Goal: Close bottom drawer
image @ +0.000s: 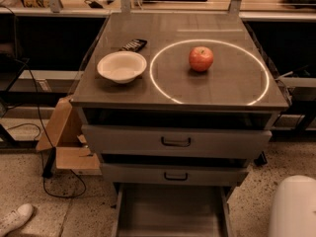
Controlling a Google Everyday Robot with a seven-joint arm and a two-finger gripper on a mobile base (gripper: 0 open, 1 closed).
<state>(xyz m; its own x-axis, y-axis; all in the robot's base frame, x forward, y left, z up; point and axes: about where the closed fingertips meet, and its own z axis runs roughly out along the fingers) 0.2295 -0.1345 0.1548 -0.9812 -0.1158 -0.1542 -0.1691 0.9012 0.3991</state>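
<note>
The bottom drawer [170,212] of the grey cabinet stands pulled far out toward me. Its flat grey tray shows at the bottom edge of the view, while its front and handle are cut off below. Above it, the middle drawer [173,174] and the top drawer [175,141] each sit pushed in, with a dark loop handle. The gripper is not in view. Only a white rounded part of the robot [292,206] shows at the lower right, beside the open drawer.
On the cabinet top [227,90] sit a red apple [201,59] inside a white ring, a white bowl [122,66] and a small dark object [133,45]. A cardboard box [64,137], a black cable [54,181] and a white shoe [15,219] lie on the floor at left.
</note>
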